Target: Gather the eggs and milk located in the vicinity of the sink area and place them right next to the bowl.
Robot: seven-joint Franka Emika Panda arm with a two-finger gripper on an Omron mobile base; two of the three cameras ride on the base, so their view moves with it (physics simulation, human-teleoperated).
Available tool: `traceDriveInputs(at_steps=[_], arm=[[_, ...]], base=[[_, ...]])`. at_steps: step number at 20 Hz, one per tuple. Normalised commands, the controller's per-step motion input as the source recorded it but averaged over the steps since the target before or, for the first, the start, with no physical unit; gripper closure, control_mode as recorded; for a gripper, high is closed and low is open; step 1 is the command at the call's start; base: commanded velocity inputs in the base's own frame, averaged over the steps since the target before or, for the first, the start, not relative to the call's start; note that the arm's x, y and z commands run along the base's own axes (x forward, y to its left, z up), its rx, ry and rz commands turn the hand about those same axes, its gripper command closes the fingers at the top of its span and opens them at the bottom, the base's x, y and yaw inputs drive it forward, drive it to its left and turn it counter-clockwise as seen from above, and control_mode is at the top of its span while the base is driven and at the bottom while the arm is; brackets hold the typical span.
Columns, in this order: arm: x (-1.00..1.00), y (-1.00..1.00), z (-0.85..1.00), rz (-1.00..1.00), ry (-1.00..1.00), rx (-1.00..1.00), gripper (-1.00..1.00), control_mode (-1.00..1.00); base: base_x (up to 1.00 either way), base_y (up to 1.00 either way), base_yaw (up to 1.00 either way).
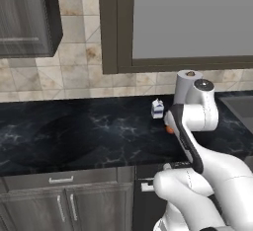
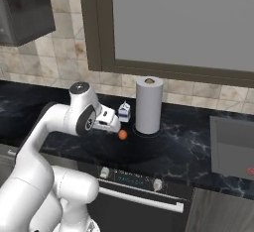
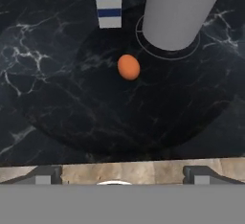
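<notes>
On the counter (image 2: 188,151), egg (image 3: 128,67) before milk (image 3: 109,5), seemingly left of the paper-towel roll (image 2: 149,104).

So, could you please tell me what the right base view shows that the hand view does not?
Right base view: the sink at the right end of the counter, the window frame above, and the robot's white arm bending over the counter. Hand view: the tool, open with nothing between its tips, and the striped label on the milk. Shared: the egg lying on the counter, the milk behind it, and the paper-towel roll beside them, all apart.
</notes>
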Motion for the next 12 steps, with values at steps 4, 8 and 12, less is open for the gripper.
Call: traceDriveInputs(at_steps=[4, 8, 12], arm=[[0.10, 0.05, 0.00, 0.00, 0.00, -0.06, -1.00, -1.00], [0.21, 0.00, -0.05, 0.00, 0.00, -0.02, -1.00, -1.00], [0.25, 0.00, -0.11, 0.00, 0.00, -0.01, -1.00, -1.00]], base=[[0.00, 0.00, 0.00], [0.00, 0.00, 0.00], [0.00, 0.00, 0.00]])
